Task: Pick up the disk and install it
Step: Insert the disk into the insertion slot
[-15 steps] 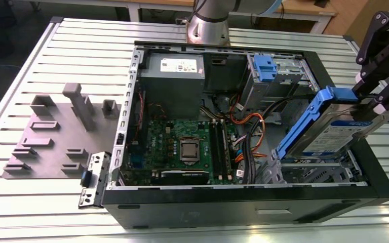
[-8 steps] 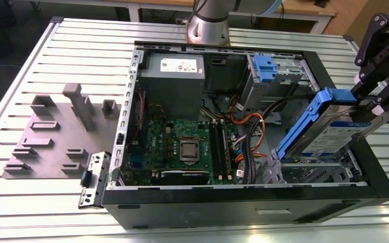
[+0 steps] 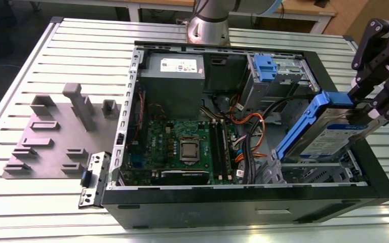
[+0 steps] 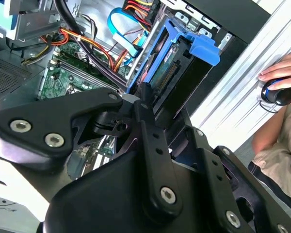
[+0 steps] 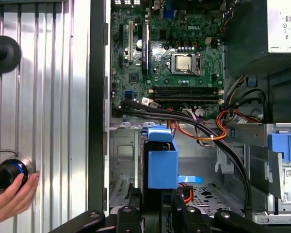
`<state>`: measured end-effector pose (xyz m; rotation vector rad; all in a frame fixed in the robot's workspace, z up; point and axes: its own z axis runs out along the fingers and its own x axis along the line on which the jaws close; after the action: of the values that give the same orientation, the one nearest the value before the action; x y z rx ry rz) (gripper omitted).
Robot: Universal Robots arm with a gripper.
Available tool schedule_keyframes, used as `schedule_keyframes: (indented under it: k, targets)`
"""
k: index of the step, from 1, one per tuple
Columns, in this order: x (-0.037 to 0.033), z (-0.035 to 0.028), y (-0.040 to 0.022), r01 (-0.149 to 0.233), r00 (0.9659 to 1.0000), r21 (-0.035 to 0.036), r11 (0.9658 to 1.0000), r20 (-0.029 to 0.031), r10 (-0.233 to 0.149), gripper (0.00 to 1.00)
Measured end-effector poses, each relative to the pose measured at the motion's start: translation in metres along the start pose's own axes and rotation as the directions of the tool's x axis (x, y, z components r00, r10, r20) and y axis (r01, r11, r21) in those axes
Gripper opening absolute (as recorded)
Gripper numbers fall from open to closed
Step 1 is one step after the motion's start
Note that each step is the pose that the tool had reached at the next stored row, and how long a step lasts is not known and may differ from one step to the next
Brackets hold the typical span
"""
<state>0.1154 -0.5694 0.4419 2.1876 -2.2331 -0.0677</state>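
Blue-framed disk (image 3: 324, 132), white-and-blue label (image 3: 343, 137) visible, tilted in the fingers (image 3: 370, 106) over case (image 3: 248, 197).

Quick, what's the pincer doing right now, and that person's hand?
Pincer: closed on the disk, held tilted over the open computer case.
Person's hand: touching a round black knob.

Blind spots
I lose the disk (image 3: 331, 132) lower end inside drive bay (image 3: 316, 174); gripper (image 3: 368, 109) body cut off at frame edge.
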Motion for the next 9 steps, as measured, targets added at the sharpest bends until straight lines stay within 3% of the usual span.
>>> schedule_keyframes:
  k: [9]
  targets:
    - [0.0003,0.0149,-0.0006,0.000,1.0000,0.0000,1.0000,-0.0001,0.000,0.35]
